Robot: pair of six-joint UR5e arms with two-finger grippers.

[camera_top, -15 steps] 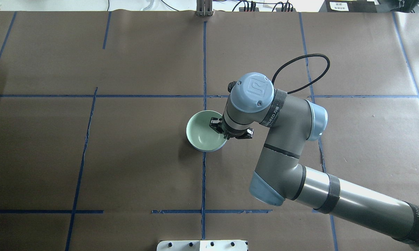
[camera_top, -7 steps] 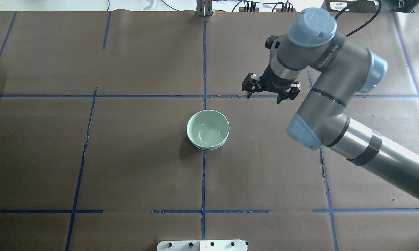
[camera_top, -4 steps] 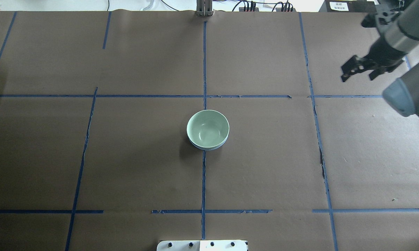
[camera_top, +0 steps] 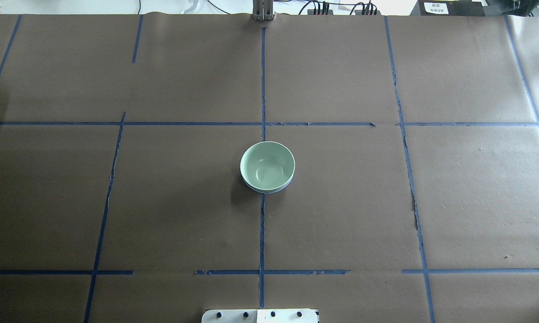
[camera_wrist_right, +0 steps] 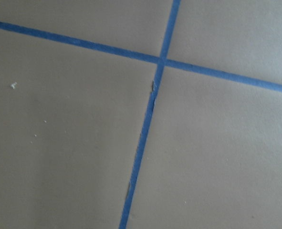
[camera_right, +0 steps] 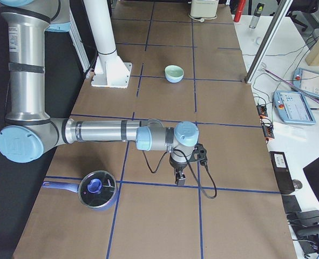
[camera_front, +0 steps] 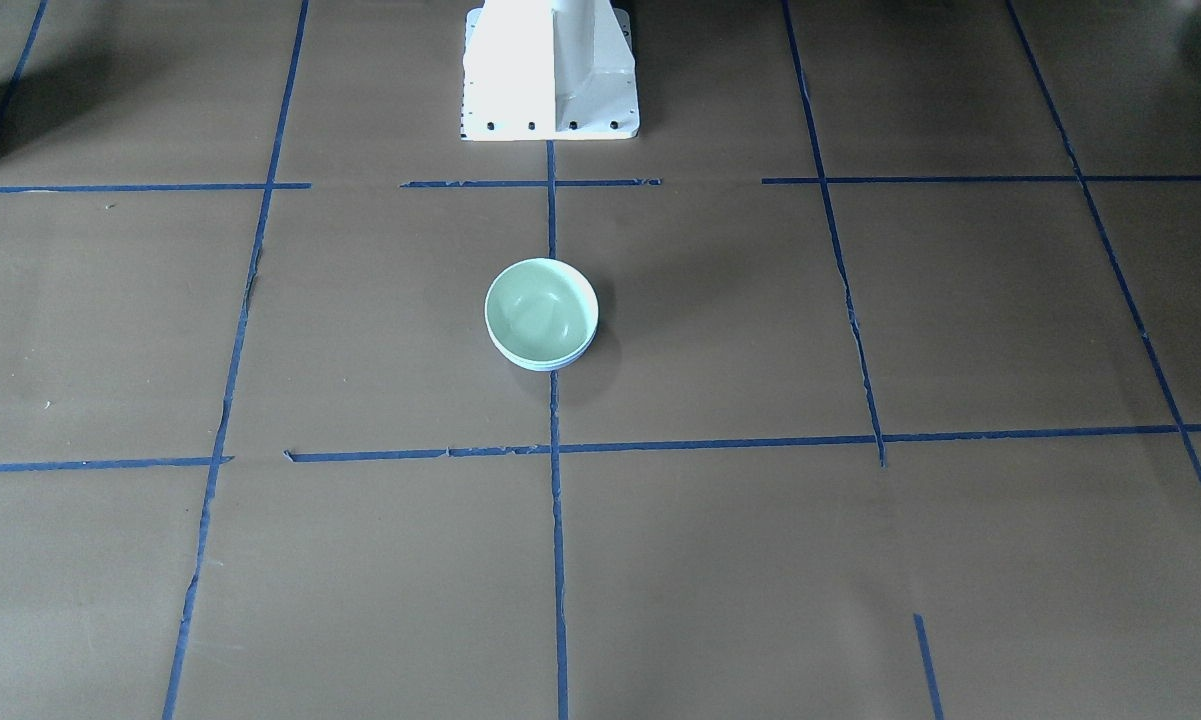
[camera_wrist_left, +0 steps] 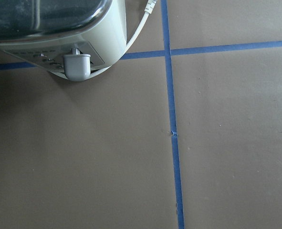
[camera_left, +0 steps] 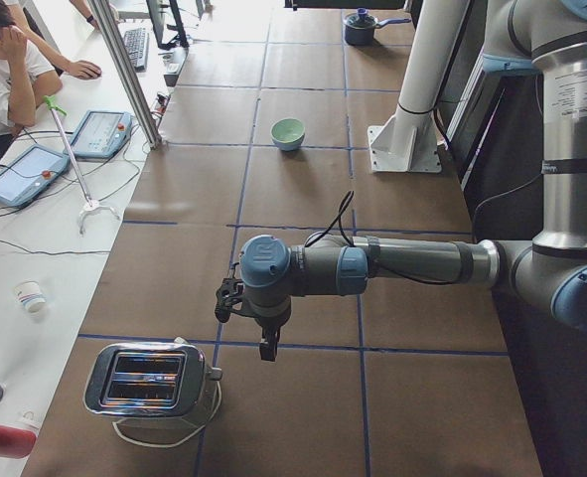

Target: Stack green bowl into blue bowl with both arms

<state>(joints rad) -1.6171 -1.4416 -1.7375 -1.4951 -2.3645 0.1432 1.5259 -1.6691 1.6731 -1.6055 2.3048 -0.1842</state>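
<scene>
The left gripper (camera_left: 245,323) is hanging well above the table (camera_top: 341,215) just beside the toaster (camera_left: 152,383), and the right gripper (camera_right: 189,166) is hanging near the lidded blue pot (camera_right: 97,190). Both are showing only from the table's ends, and both claws are spread open. The green bowl (camera_top: 267,164) is sitting nested in the blue bowl (camera_top: 265,191), of which only a thin rim is peeking out underneath. The pair is resting on the centre tape line (camera_top: 262,80), out in front of the white robot base (camera_front: 550,70). Brown paper is lying open all around the bowls, and both arms are keeping well apart from them, out toward opposite ends of the table. Each arm is stretching its forearm roughly level above the surface with the wrist turned downward. The left wrist camera is catching the toaster's lower edge and its white cord, and the right one is looking at a crossing of blue tape.
</scene>
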